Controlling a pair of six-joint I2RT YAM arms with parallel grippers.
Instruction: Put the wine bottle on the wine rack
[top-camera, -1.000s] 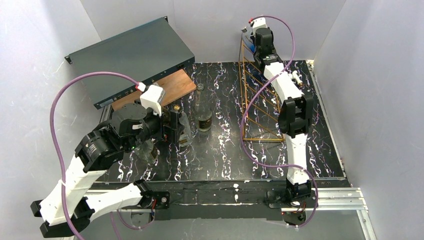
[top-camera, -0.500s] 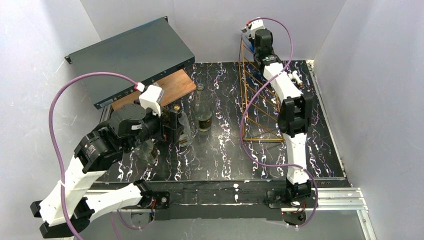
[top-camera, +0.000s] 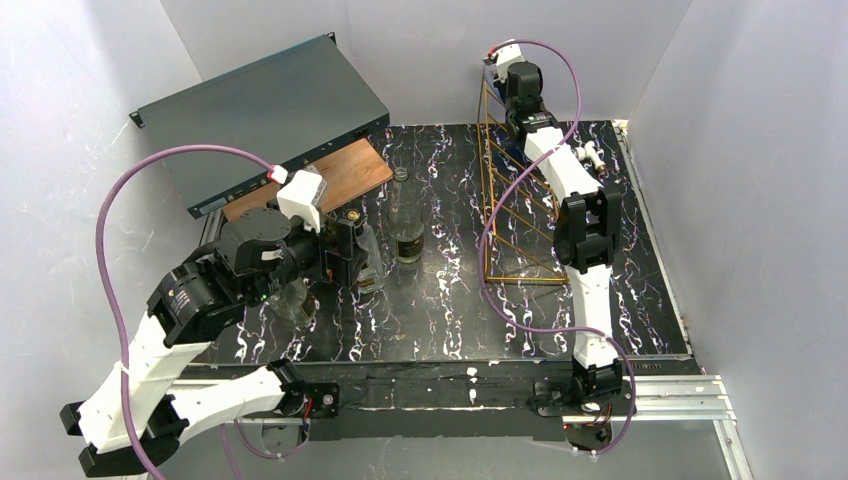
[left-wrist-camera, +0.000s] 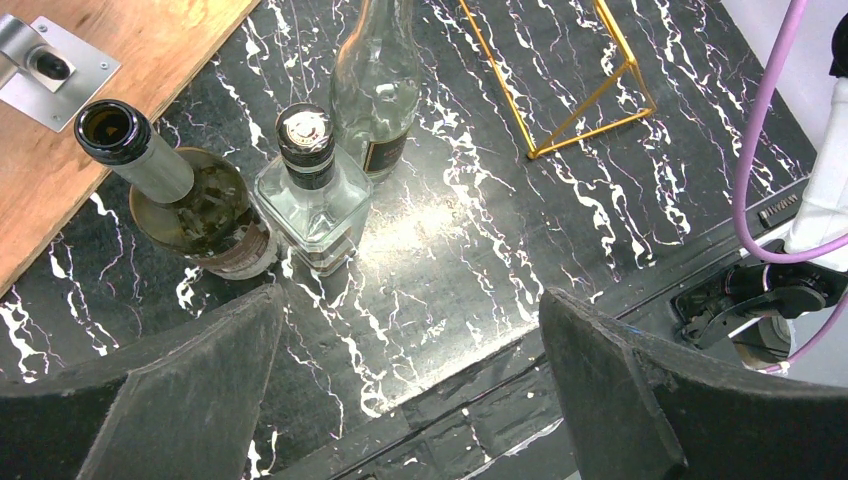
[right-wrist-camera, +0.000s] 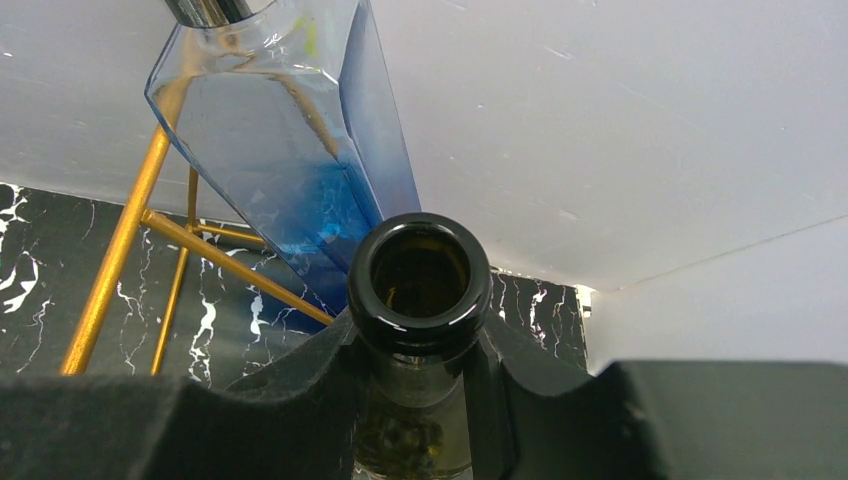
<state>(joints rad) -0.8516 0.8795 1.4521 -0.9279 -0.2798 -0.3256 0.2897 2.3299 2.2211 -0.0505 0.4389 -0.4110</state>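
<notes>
My right gripper (right-wrist-camera: 420, 350) is shut on the neck of a dark green wine bottle (right-wrist-camera: 420, 275) with an open mouth, at the top back of the gold wire wine rack (top-camera: 520, 215). In the top view that gripper (top-camera: 512, 105) is at the rack's far upper end and the arm hides the bottle. A blue glass bottle (right-wrist-camera: 290, 150) lies on the rack's gold rungs (right-wrist-camera: 110, 270) just behind the held bottle. My left gripper (left-wrist-camera: 410, 390) is open and empty, above the table's near left part.
Three bottles stand close together left of centre: an open green wine bottle (left-wrist-camera: 190, 205), a square capped clear bottle (left-wrist-camera: 312, 190) and a tall clear bottle (left-wrist-camera: 378, 85). A wooden board (left-wrist-camera: 100, 80) and a dark grey metal box (top-camera: 260, 110) sit at the back left.
My right gripper has shifted slightly left and down at the top of the rack with the bottle. The left arm has barely moved.
</notes>
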